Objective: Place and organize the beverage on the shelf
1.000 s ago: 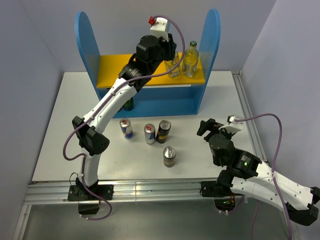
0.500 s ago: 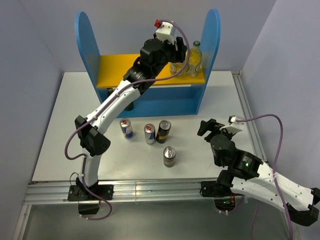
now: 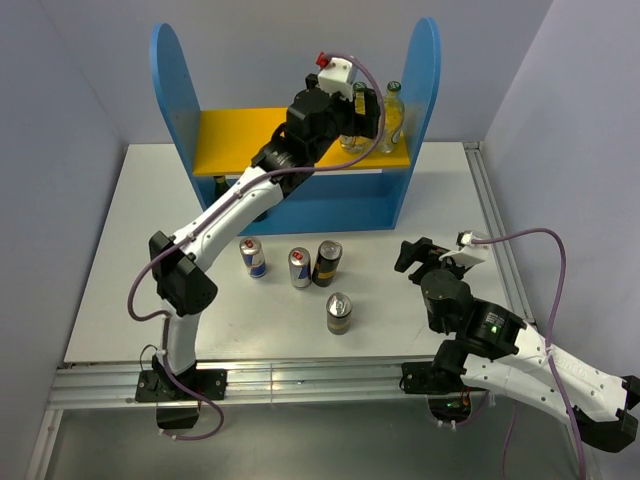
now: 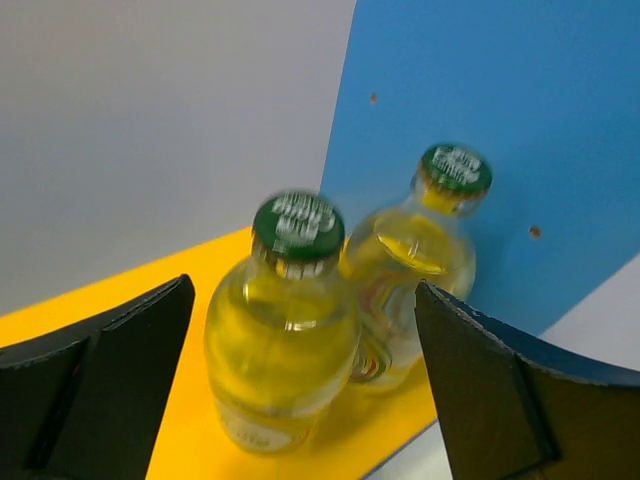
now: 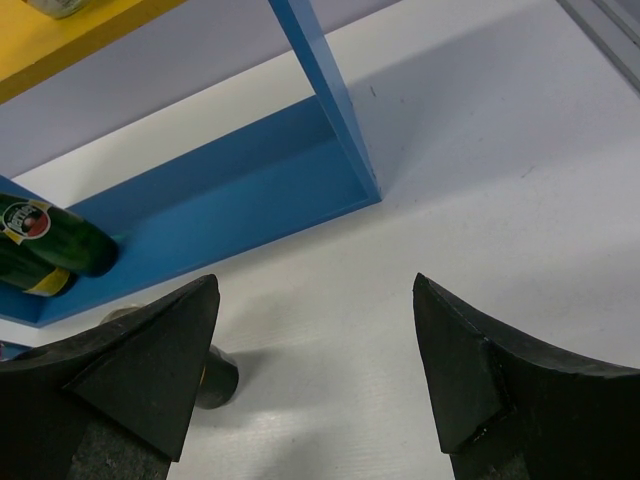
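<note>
Facing two green-capped bottles (image 4: 285,340) on yellow board (image 3: 235,135), left pincer (image 4: 302,300) released, cap lettering blurred, right pincer (image 5: 315,290) released.

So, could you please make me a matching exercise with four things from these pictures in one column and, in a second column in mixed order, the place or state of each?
Column one:
A. two glass bottles
B. blue-and-silver cans
C. dark green bottle
D. left gripper

Column two:
1. standing on the white table
2. open, one finger on each side of a glass bottle
3. on the yellow upper board
4. in the blue lower level

Pairs: A-3, B-1, C-4, D-2.
</note>
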You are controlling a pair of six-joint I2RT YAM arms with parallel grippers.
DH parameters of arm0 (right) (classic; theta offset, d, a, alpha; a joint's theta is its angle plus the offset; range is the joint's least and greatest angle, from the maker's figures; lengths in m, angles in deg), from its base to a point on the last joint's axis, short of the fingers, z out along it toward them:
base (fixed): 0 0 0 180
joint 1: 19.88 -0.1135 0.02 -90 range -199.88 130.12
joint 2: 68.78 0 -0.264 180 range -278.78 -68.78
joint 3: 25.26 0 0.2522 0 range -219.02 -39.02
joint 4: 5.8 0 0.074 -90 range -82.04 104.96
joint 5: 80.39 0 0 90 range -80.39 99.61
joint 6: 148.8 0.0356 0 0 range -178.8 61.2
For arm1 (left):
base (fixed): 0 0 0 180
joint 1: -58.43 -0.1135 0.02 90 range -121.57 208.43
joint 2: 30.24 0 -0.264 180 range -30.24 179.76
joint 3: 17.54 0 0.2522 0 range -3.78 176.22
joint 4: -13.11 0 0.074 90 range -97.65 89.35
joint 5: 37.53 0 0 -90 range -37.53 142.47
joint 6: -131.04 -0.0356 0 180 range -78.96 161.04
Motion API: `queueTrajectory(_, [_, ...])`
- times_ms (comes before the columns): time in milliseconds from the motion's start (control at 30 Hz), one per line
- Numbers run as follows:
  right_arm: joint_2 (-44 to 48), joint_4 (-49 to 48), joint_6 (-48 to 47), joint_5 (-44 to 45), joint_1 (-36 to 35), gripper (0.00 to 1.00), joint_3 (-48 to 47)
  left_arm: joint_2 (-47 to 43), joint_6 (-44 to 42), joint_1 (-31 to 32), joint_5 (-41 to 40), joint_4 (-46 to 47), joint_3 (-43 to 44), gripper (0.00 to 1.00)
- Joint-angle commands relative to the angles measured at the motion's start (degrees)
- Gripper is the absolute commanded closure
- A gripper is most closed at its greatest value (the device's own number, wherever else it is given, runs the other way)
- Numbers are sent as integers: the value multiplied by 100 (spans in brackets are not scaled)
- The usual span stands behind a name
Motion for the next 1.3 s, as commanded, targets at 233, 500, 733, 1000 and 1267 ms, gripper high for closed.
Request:
queueTrajectory(233, [14, -190, 66, 83, -31, 15, 35, -2472, -312, 240, -830, 508, -2282, 1])
queueTrajectory(500, [-47, -164, 66, 101, -31, 15, 17, -4711, 65, 817, -2656, 154, -4923, 1])
queueTrajectory(733, [-249, -244, -31, -48, -22, 12, -18, -6614, 2451, 1733, -4557, -272, -8066, 1])
queueTrajectory(1000, [-355, -182, -22, -75, -31, 7, -53, -7143, 4486, 2745, -5472, -987, -9659, 1])
queueTrajectory(1267, [-399, -103, 48, 4, -31, 7, -71, -5712, 4189, 2675, -5358, 468, -10081, 1])
